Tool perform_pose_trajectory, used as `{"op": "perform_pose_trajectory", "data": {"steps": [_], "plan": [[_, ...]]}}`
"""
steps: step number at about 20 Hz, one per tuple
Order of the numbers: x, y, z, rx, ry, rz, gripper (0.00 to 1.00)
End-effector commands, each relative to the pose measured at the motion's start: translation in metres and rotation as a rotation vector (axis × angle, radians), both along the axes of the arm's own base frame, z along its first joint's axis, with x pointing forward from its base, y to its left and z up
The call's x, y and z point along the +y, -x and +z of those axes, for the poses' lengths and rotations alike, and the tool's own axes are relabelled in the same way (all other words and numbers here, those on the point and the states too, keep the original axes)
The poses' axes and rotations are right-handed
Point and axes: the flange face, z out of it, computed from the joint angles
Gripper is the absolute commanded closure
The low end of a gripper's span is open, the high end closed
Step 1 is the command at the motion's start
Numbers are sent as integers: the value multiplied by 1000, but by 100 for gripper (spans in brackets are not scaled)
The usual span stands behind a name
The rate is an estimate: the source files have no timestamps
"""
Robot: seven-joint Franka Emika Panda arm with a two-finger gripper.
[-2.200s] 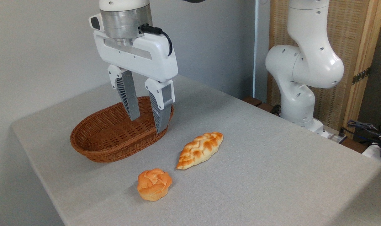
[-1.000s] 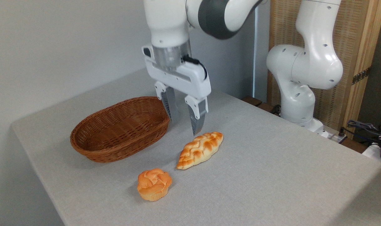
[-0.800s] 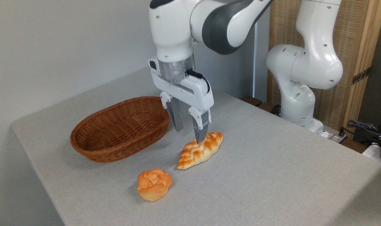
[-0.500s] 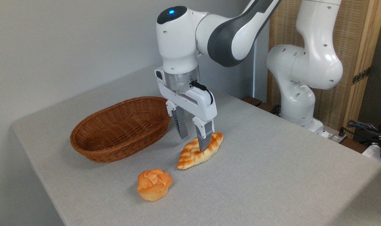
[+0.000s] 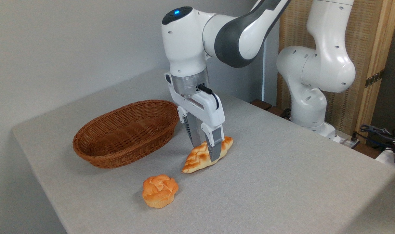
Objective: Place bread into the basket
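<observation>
The bread (image 5: 196,160), a braided golden-tan loaf with pointed ends, lies on the grey table just right of the basket. My gripper (image 5: 205,152) is down over the loaf's middle, open around it, one finger on each long side. The near finger (image 5: 215,148) covers part of the loaf, and the far finger's tip is hidden behind it. The loaf still rests on the table. The basket (image 5: 119,156), oval and reddish-brown wicker, stands to the left with nothing in it.
A small round orange knotted bun (image 5: 160,190) sits on the table in front of the loaf, toward the near edge. My arm's white base (image 5: 309,100) rises at the back right. Cables and gear (image 5: 384,138) lie beyond the table's right edge.
The gripper moved from above the basket rightward and down onto the loaf. Its fingers are now open around the loaf's middle, and the loaf has shifted slightly.
</observation>
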Motion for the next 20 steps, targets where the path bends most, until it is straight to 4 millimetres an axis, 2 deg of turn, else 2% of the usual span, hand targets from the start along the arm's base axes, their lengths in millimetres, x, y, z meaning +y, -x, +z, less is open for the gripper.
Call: {"op": "perform_pose_trajectory", "data": {"steps": [1, 3, 4, 7, 8, 16, 20], "plan": [[4, 2, 4, -19, -9, -25, 0], [4, 2, 0, -11, -10, -30, 0], [4, 2, 0, -9, -10, -30, 6], [4, 2, -1, -9, -5, -32, 64], [4, 1, -2, -7, -1, -30, 69], [4, 1, -6, 4, -1, -30, 67], [4, -1, 0, -1, 1, -27, 68]]}}
